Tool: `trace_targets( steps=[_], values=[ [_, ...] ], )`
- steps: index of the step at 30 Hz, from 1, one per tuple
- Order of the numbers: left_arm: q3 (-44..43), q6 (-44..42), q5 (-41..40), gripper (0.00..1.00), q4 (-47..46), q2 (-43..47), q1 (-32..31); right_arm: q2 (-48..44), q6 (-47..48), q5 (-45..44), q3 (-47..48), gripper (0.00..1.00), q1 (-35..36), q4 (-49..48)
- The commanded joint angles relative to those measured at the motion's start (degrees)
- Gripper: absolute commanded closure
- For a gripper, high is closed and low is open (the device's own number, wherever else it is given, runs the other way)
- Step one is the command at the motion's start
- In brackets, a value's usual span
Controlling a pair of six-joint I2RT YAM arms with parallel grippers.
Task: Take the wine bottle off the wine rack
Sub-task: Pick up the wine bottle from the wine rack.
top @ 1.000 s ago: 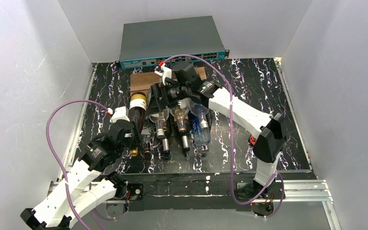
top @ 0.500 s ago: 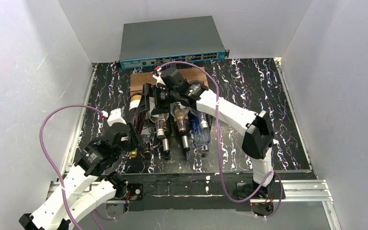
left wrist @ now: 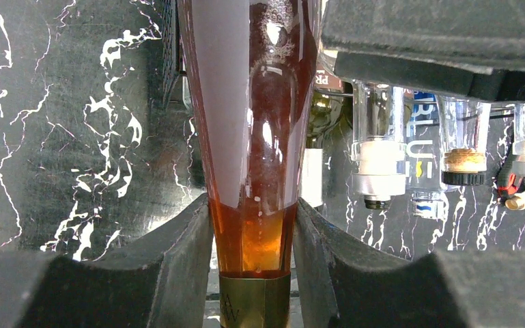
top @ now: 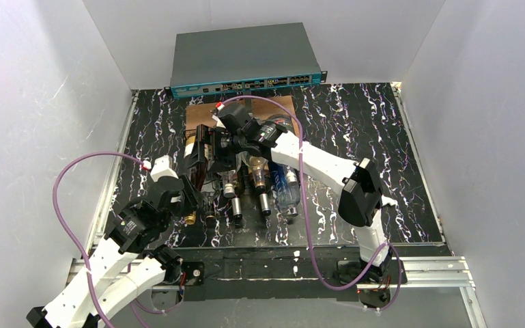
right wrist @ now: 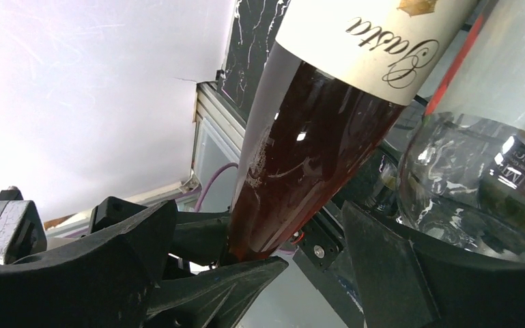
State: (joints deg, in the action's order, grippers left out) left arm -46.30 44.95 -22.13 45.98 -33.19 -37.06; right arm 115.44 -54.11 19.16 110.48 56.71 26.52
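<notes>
While left hand (left wrist: 252, 236) grips wine bottle (left wrist: 246, 102), clear bottle (left wrist: 418, 147) reads "BLU".

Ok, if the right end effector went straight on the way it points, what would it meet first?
The wine bottle: its dark shoulder, beside the label, lies between the fingers of the open right end effector, so it would likely meet that first. The gap left is unclear.

Table (top: 382, 137) lies open across the right of the frame and in a narrow strip at far left. The centre is crowded: bottles (top: 258, 179) packed side by side, left arm (top: 109, 253) and right arm (top: 314, 157) meeting at the leftmost wine bottle (left wrist: 259, 137). Switch (top: 246, 55) blocks the top.
</notes>
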Motion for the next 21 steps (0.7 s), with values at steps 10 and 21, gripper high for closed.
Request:
trace_targets(
  steps=[10, 21],
  values=[
    [-2.46, 2.0, -11.49, 1.0, -8.48, 4.17, 0.34, 1.02, -5.37, -1.87, 1.43, 0.06, 2.48, 0.54],
    [-3.22, 1.89, -11.71, 1.0, -7.74, 4.21, 0.36, 3.16, -6.88, -5.56, 1.6, 0.06, 3.85, 3.83]
  ],
)
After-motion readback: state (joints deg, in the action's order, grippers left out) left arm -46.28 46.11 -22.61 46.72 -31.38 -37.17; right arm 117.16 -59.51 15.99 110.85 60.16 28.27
